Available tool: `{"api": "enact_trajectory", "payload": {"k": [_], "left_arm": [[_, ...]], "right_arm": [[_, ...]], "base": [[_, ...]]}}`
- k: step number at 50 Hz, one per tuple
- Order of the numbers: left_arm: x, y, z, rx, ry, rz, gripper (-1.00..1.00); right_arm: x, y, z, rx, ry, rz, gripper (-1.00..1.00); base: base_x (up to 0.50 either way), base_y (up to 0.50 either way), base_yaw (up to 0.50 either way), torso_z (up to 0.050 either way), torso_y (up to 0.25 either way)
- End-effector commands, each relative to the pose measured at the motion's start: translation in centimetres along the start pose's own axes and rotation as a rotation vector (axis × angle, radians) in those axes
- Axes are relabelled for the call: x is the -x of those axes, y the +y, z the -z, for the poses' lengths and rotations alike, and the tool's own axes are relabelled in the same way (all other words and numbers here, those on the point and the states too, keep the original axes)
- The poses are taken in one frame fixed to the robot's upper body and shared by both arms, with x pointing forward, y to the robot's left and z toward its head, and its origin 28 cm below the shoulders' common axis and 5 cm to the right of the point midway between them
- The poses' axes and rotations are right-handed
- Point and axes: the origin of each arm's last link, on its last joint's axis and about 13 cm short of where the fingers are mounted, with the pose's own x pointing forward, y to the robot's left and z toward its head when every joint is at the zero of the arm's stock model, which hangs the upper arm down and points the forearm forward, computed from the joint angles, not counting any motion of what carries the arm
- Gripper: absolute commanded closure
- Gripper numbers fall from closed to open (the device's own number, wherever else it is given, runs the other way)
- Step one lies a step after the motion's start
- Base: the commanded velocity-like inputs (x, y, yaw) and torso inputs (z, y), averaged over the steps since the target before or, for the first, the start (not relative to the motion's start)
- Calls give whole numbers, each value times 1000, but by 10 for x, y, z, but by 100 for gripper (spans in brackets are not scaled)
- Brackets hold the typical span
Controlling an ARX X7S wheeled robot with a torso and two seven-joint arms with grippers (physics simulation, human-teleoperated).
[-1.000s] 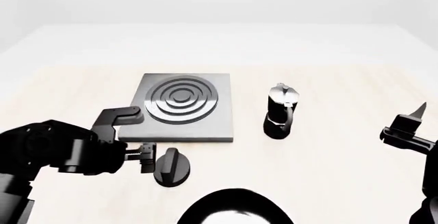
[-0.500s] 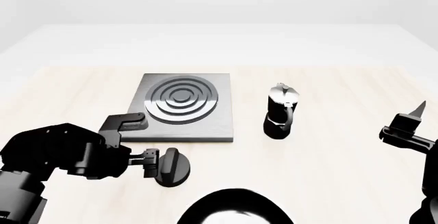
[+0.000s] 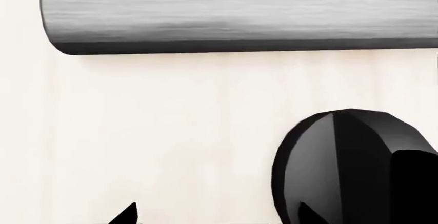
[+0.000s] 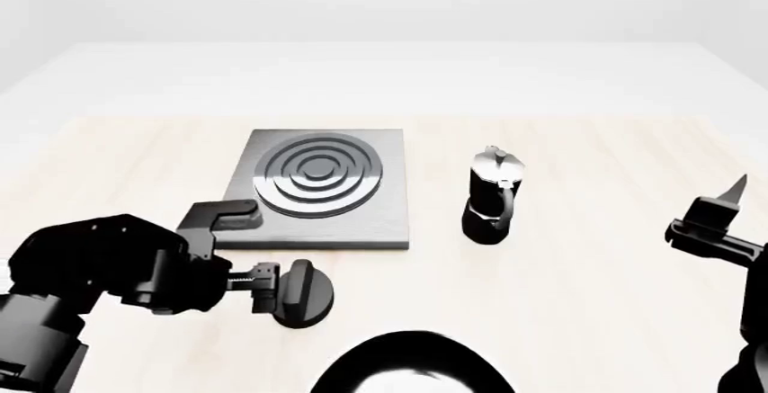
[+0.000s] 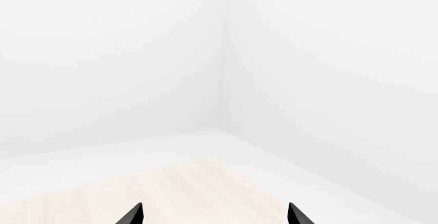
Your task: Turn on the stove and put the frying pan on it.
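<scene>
One moka pot (image 4: pixel 494 194) beside stove (image 4: pixel 322 188), knob (image 4: pixel 301 293) near pan (image 4: pixel 415 364).

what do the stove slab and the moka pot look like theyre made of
The stove slab looks like brushed metal: dull grey with fine streaks. The moka pot seems metal too: glossy black base, shiny silver top. Being a render, that is only appearance.

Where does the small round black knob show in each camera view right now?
Head view: small round black knob, lower left of centre, in front of the dark-grey stove slab.
Left wrist view: knob at lower right.
Right wrist view: not in it.
Shared landmark: the slab's front edge.
</scene>
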Motion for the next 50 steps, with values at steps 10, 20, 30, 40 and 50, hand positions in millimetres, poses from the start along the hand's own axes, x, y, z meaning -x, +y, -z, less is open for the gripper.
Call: {"api": "enact_trajectory", "payload": {"k": [10,20,30,40,50], "left_arm": [[4,-16,3,-105,-5,110,-100],[5,-20,1,-122,-27,129,-100],[4,-24,-5,-131,-54,135,-100],[1,-31,-14,-145,-79,145,-100],[0,-40,-21,-170,-86,175,-100]], "right_arm": [[-1,-1,0,-19,10,-7,-100],[0,-1,2,-17,13,-8,-100],[1,0,3,-17,13,-8,-100],[1,-2,1,-20,7,-4,-100],[1,-3,-2,-23,2,-3,-100]], "base": [[0,0,0,0,0],[0,0,0,0,0],[0,0,0,0,0],[0,0,0,0,0],[0,0,0,0,0]]}}
